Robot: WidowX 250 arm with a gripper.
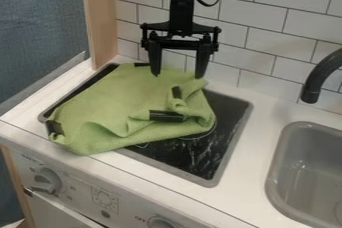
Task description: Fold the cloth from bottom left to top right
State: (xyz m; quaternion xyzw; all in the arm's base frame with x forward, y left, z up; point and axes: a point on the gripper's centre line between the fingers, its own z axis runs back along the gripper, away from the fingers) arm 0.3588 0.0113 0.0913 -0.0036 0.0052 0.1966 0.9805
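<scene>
Camera view: I've got the hand (179, 76) spread at the green cloth's (100, 112) far edge, pinching nothing, presumably leaving room for a grip. Cloth's across the black stovetop (230, 114), right side bunched; its lower-left end overlaps the worktop (262, 127), probably handy for lifting.

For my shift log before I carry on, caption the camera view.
Open tool above a rumpled green cloth, one side bunched, on the black stovetop.
</scene>
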